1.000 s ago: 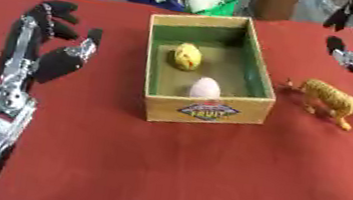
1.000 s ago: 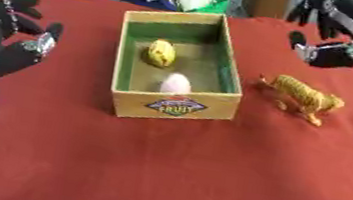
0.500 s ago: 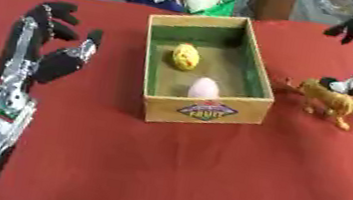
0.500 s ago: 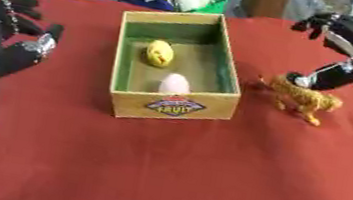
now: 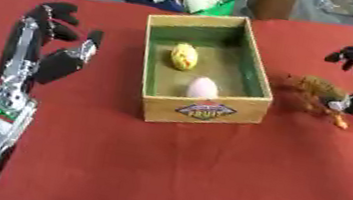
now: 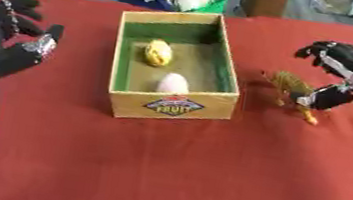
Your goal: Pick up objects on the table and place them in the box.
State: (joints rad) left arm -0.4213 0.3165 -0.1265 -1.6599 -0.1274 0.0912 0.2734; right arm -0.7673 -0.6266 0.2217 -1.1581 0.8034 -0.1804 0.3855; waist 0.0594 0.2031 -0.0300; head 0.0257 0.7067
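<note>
One toy animal (image 6: 292,90) is lying outside the box (image 6: 172,106), at its 3 o'clock, just beside the right wall.

Going left to right: the left hand (image 5: 50,54) is hovering spread and idle at 9 o'clock above the red table (image 5: 203,177); the box is already holding a yellow object (image 5: 183,56) and a pale egg (image 5: 203,88); the right hand (image 6: 343,78) is arching over the toy with fingers curved but holding nothing, thumb at its rear. The toy is probably light and rigid with thin legs, so its body looks the best hold. Open cloth is lying toward 6 o'clock; the box wall needs clearing.
</note>
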